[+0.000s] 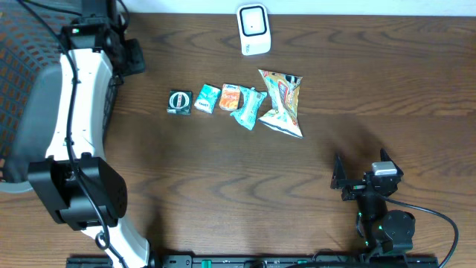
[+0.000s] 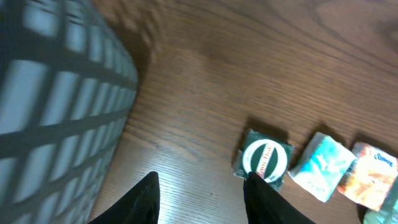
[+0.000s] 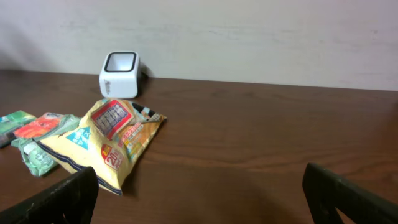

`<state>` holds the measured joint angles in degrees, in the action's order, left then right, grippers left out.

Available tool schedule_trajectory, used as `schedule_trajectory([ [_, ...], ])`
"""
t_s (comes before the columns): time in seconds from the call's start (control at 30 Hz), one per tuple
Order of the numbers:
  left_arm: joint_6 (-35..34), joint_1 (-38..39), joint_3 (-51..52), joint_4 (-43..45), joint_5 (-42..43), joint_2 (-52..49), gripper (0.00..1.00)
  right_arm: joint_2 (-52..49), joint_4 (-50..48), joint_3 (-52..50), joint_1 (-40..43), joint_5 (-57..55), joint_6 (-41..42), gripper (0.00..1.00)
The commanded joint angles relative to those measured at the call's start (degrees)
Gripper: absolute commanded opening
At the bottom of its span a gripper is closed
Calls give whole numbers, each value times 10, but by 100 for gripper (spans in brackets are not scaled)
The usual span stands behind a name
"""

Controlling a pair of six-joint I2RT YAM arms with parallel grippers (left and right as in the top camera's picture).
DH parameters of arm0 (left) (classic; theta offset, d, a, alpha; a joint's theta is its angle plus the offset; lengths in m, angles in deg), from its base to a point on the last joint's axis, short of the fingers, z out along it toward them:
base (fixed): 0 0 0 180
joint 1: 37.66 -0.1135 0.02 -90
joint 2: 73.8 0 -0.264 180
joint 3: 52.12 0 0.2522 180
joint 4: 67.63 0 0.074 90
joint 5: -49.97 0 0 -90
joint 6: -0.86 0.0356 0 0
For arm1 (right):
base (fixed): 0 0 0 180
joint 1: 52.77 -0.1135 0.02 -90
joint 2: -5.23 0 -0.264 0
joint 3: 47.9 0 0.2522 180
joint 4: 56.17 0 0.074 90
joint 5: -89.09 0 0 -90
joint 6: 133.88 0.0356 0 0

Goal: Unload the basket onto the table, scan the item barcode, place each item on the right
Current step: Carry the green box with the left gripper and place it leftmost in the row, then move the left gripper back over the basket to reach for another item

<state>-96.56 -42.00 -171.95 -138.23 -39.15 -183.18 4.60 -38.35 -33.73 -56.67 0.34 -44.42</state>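
My left claw point(image 2: 205, 202) has its two fingers point(image 2: 146, 199) apart with only bare wood showing between them, so it holds nothing. In the wrist view the tip of its other finger overlaps the near corner of the dark green packet point(image 2: 264, 158), the one with the white ring on it, but I cannot tell whether they touch. From overhead the left claw point(image 1: 130, 56) sits off to the side of that packet point(image 1: 180, 101), next to the grey mesh basket point(image 1: 22, 67) at the table's edge.

My right claw point(image 3: 205, 199) is spread as wide as it goes and is empty, well above the table point(image 1: 223, 186) and well apart from the goods.

The packets lie in a row. Beside the dark green one is a teal packet point(image 1: 207, 99), then an orange packet point(image 1: 231, 97), a pale green pouch point(image 1: 251, 108), and the big crisp bag point(image 1: 281, 103) lying flat. The white scanner point(image 1: 253, 30) stands behind the row, near the back edge, window facing up
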Motion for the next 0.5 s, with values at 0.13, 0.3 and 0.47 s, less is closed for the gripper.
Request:
schedule_trajectory([
  [0.13,62,-35,-8,-23,-21,5,42,3,3,-1,-3,-3,-4,99],
  [0.3,62,-46,-8,-29,-21,5,42,3,3,-1,-3,-3,-4,99],
  [0.47,63,-47,-8,-64,-20,6,42,3,3,-1,-3,-3,-4,99],
])
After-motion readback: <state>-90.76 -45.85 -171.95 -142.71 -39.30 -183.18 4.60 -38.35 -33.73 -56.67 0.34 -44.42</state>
